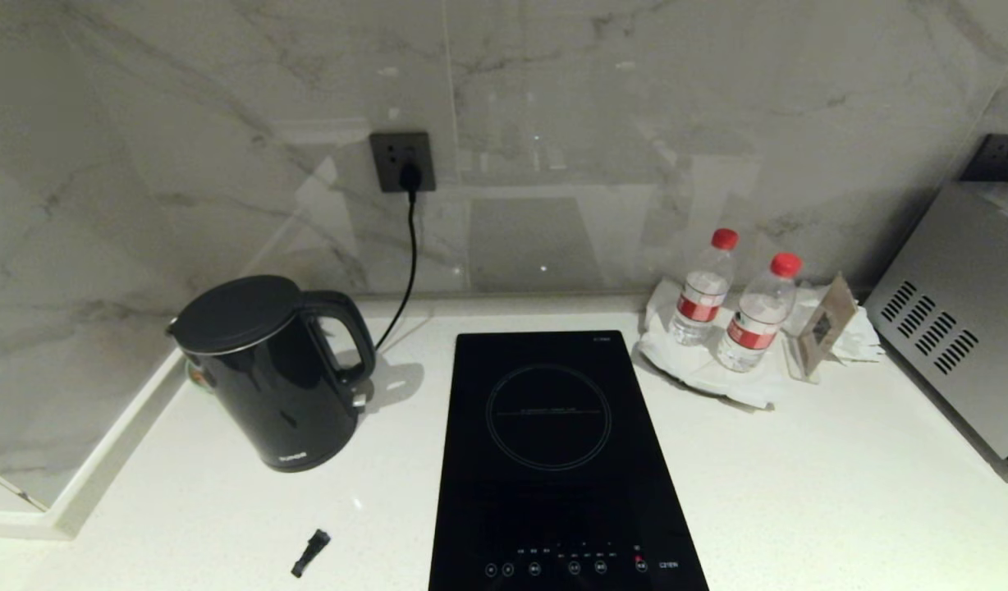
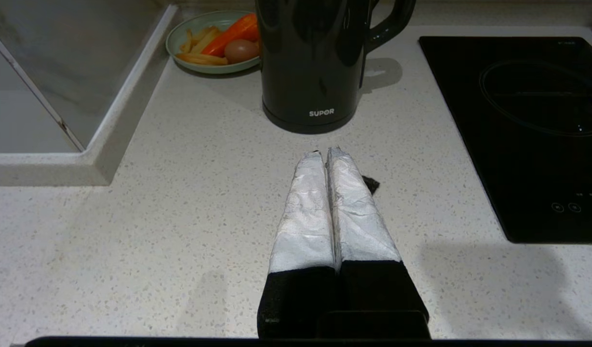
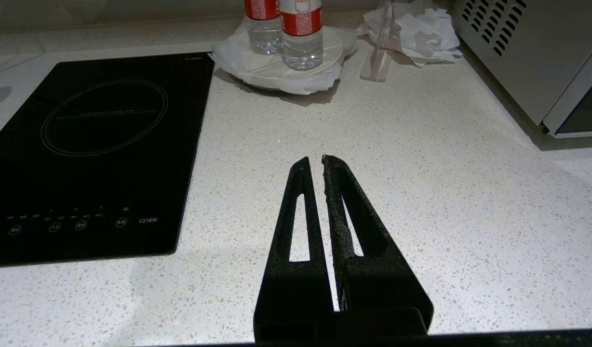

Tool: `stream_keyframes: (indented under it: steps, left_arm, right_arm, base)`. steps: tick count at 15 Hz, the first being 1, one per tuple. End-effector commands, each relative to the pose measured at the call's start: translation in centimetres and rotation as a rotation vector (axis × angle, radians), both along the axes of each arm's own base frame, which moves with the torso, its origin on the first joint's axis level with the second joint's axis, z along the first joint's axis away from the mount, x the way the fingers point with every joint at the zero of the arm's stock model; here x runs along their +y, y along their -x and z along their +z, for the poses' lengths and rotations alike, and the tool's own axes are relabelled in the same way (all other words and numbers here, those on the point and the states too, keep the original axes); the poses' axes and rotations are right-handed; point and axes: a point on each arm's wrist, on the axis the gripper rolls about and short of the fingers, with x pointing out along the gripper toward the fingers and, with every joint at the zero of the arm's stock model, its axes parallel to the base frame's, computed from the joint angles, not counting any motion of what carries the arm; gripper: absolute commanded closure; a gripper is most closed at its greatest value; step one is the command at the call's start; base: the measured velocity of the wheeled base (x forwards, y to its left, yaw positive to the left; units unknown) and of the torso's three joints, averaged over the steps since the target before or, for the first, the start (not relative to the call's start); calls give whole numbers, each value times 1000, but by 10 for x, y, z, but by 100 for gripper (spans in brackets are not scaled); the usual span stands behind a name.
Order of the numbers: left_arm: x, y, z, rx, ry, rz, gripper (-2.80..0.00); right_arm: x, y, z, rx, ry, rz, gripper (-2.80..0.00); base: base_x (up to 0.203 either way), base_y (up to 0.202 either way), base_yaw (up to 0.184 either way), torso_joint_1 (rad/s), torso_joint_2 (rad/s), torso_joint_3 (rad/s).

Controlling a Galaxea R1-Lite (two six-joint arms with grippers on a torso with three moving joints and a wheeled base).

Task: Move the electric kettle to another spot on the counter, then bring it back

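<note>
Electric kettle [image 1: 268, 369] upright on counter [image 1: 799, 492] — both pincers closed.

Open counter [image 1: 799, 492] fills the frame's lower right; the electric kettle [image 1: 270, 373] blocks the left (a small black piece [image 1: 310, 552] lies below it), water bottles [image 1: 730, 300] upper right.

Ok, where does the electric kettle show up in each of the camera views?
Head view: the electric kettle stands at the left of the counter, left of the induction hob.
Left wrist view: the kettle is at top centre, cut off above, beyond the shut left hand.
Right wrist view: not in it.
Shared landmark: the induction hob, which all three views show.
</note>
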Motion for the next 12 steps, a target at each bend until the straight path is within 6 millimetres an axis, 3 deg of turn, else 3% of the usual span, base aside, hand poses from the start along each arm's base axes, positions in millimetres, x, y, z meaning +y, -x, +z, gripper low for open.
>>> stream_keyframes:
  steps: [1,3,4,7,10,12]
  left_arm:
    - [0,0,1,-4,-1,-1,0]
    - [0,2,6,-16,-7,4,0]
    - [0,5,19,-43,-26,4,0]
    - [-1,3,83,-31,-52,-27,0]
    - [-2,-33,158,21,-59,-106,0]
    - [-3,-69,186,90,-56,-146,0]
  right_arm:
    - [0,0,0,-1,0,0,0]
    - [0,0,0,-1,0,0,0]
    - [0,0,0,-1,0,0,0]
    - [0,0,0,-1,0,0,0]
    - [0,0,0,-1,0,0,0]
    - [0,0,0,-1,0,0,0]
  base:
    - [0,0,0,0,0,0]
    - [0,0,0,0,0,0]
    - [0,0,0,0,0,0]
    - [0,0,0,0,0,0]
    - [0,0,0,0,0,0]
    - [0,0,0,0,0,0]
